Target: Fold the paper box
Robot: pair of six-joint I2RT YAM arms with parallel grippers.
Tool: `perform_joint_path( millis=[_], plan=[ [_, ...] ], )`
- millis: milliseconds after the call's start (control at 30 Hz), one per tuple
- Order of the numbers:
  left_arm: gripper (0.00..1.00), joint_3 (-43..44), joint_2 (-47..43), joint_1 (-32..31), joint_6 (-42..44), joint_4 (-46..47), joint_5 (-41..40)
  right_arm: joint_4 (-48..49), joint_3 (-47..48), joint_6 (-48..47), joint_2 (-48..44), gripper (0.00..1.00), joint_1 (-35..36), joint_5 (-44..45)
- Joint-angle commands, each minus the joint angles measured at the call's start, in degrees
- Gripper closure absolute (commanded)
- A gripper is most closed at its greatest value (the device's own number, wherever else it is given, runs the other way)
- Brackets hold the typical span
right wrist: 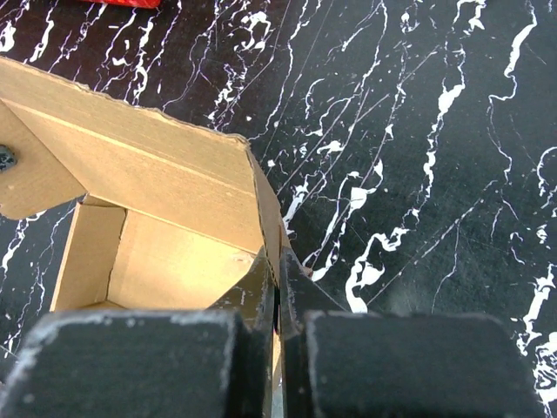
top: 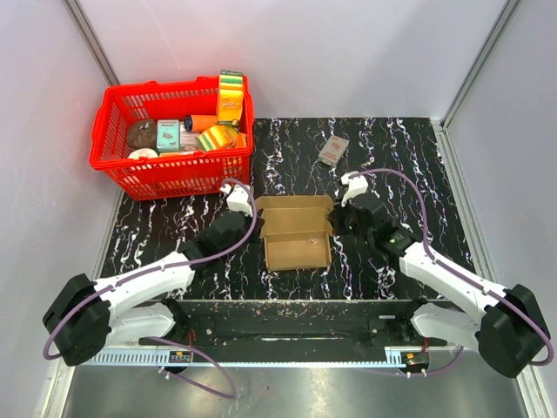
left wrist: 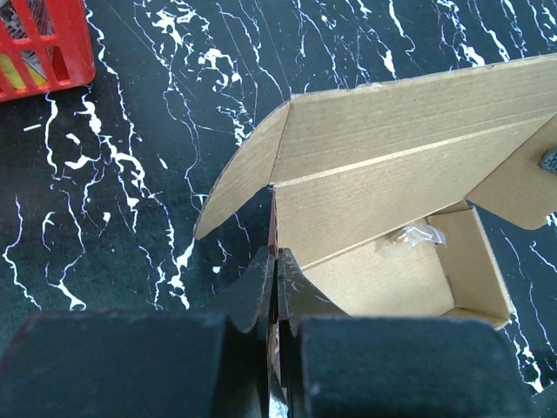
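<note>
Counter (top: 383, 157), black with white veining: the paper box (top: 298, 237), plain brown unprinted cardboard, is sitting at its middle, just in front of the two arm bases. The box is half formed. Its tray is already standing, open side up, and the lid panel is lying back towards the far side.

Left claw (top: 258, 228): in its wrist view the left claw (left wrist: 277, 279) is being pressed together on the left side edge of the paper box's lid, close to the corner where a curved side flap is splaying outwards. Only the thin card is being pinched.

Right claw (top: 334, 223): in its wrist view the right claw (right wrist: 278, 283) is likewise being closed on the right side edge of the lid, card between the fingers.

Judged purpose: the lid is being held by both its sides, so that it can be brought over the tray. The lid is not yet brought over, so the closing fold is judged to be outstanding.

A small clear crumpled scrap (left wrist: 413, 235) is lying on the box floor; what it is cannot be told.

A red plastic lattice basket (top: 174, 178) of groceries is standing at the far left, well apart. A small grey-and-red printed packet (top: 332, 150) is lying far of the box, untouched.
</note>
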Motion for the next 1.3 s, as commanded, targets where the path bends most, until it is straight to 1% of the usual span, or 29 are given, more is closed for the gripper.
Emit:
perform_joint_path(
  millis=[0,233,367,633,800,933,1267],
  plan=[
    [1.0,-1.75,-0.95,-4.49,-3.07,8.0,-3.62,9.61,-2.13,2.94,-3.45,1.0,3.03,2.66],
    [1.0,-5.7,-1.39,-8.36,-4.56,12.22,-8.82,14.8,-7.93,3.91,-6.0,1.0,8.04,8.89],
    [1.0,-7.2,-1.39,-10.2,-4.48,16.09,-11.98,21.2,-12.76,4.26,-7.76,1.0,10.24,12.07],
    [1.0,-7.55,-0.34,-11.52,-2.72,20.3,-13.83,28.77,-16.37,1.45,-9.26,1.0,11.56,15.41],
    [1.0,-8.78,1.16,-13.37,-3.95,22.42,-15.24,30.62,-18.04,2.06,-8.73,1.0,12.79,16.47],
    [1.0,-10.89,1.86,-15.74,-4.82,24.96,-16.99,32.99,-19.97,2.59,-9.17,1.0,14.37,18.92],
    [1.0,-12.3,4.76,-20.05,-7.11,26.9,-21.04,32.65,-22.53,3.64,-9.96,1.0,18.68,23.32]
  ],
)
